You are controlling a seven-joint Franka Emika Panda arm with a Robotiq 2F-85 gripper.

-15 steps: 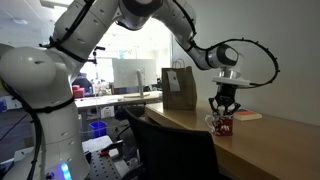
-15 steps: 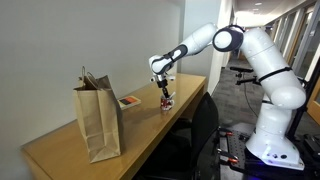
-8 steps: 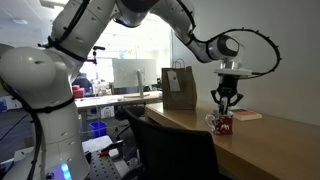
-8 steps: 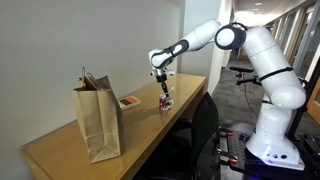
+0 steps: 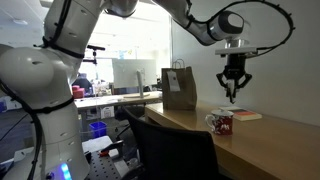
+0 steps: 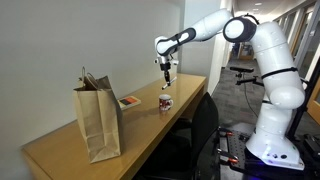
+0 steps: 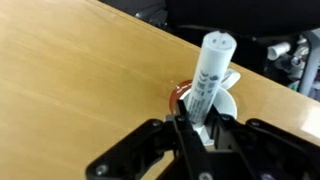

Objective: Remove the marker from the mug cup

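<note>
Marker (image 7: 207, 80) held high above the mug cup (image 5: 222, 123)

Jaws are clamped on the marker's lower part, and it sits at a slant between them. The mug cup sits on the wooden surface (image 5: 280, 150) directly below. The step in hand appears to be carrying the marker away. Best to travel sideways over bare surface, clear of the paper bag (image 6: 98, 120) and the book (image 5: 245, 115). Then come down low before letting go, so the marker cannot roll off the edge.
</note>
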